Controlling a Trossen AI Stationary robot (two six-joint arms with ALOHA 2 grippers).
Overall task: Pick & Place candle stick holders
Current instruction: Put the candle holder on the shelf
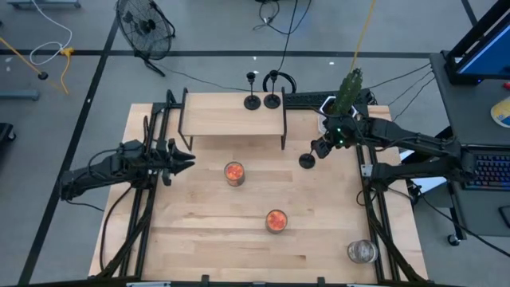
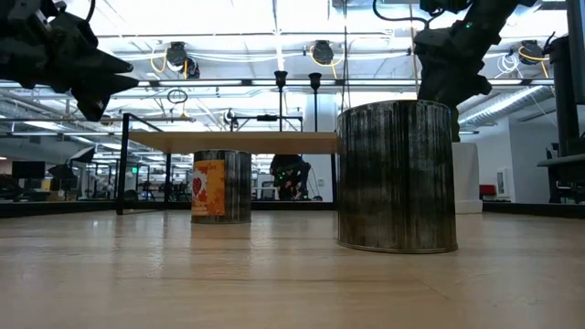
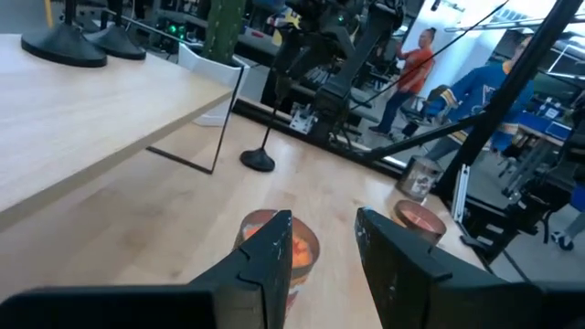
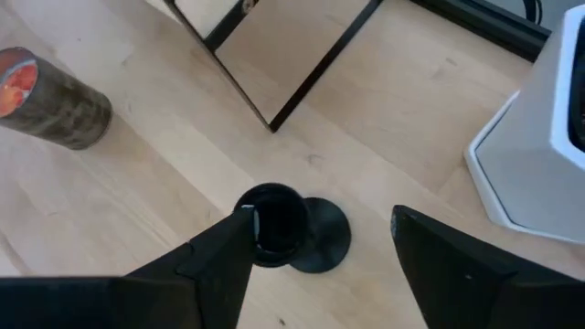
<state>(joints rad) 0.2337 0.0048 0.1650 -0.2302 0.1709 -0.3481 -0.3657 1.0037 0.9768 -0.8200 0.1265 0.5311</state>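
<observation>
The right gripper (image 4: 315, 242) stands wide apart above a candle stick holder (image 4: 291, 228) (touching it with one finger).

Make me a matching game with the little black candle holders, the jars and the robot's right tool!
Things:
1. two candle stick holders
2. third candle stick holder
3. clear glass jar
4. right tool

Places:
A. near table corner, right side
B. on the raised shelf
C. open, above a holder
D. on the table, right of the shelf

Pairs: 1-B, 2-D, 3-A, 4-C
</observation>
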